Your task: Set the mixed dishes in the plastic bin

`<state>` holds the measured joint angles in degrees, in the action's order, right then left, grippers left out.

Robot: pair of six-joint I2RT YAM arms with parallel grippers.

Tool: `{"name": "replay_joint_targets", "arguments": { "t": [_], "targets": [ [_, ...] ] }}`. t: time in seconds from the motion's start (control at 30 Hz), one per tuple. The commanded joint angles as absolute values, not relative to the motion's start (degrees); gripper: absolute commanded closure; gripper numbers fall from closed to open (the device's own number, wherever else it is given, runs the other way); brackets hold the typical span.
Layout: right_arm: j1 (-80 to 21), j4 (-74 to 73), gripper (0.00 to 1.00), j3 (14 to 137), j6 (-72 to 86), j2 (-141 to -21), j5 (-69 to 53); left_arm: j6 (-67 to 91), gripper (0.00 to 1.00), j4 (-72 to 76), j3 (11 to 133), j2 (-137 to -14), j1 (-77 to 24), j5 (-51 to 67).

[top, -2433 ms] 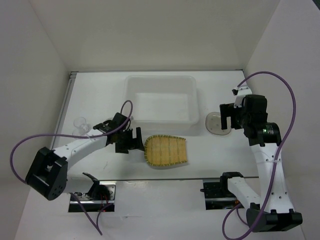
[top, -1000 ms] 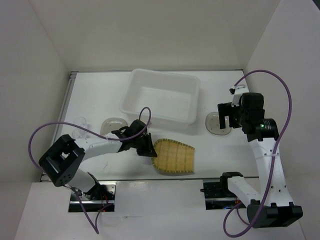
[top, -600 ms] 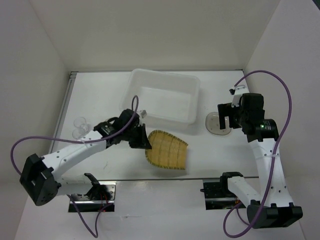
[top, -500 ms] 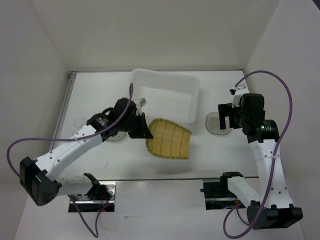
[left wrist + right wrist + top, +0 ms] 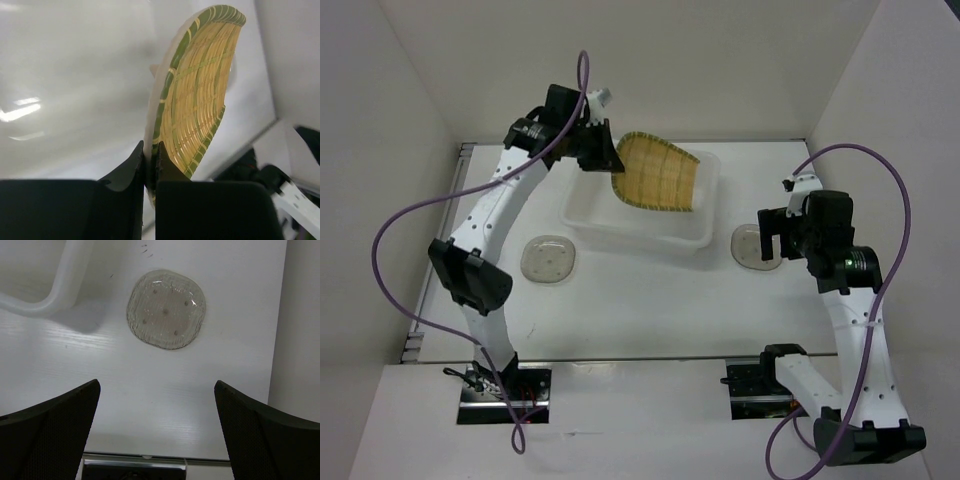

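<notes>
Just lifted the plate off the table. My left gripper is pinching its rim, tilted over the bin. Drop's next, I reckon. My right gripper is spread wide above a saucer.

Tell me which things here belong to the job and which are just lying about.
Job:
- fan plate, pinched on edge in the left fingers, over the bin
- left saucer
- right saucer

Lying about:
- nothing loose; only the purple cables and the table
</notes>
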<state>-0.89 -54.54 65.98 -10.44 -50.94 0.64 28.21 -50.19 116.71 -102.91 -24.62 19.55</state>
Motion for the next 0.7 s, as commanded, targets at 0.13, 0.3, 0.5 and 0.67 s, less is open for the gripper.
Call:
{"name": "replay_joint_targets", "arguments": {
  "t": [0.13, 0.3, 0.5, 0.67],
  "targets": [
    [-1.41, -54.58, 0.00, 65.65, -10.63, -48.69, 1.40, 22.25, 1.00, -54.58, 128.14, -114.50, -15.04, 17.94],
    [-1.41, -54.58, 0.00, 65.65, -10.63, -48.08, 1.41, 20.92, 1.00, -53.96, 130.85, -120.93, -14.41, 17.40],
    [-1.41, -54.58, 0.00, 65.65, -10.63, -48.08, 1.41, 20.92, 1.00, -53.44, 135.43, -126.83, -15.03, 17.93],
    [-1.41, -54.58, 0.00, 65.13, -10.63, -48.08, 1.41, 19.86, 1.00, -53.44, 130.98, -129.81, -16.08, 15.92]
  ]
}}
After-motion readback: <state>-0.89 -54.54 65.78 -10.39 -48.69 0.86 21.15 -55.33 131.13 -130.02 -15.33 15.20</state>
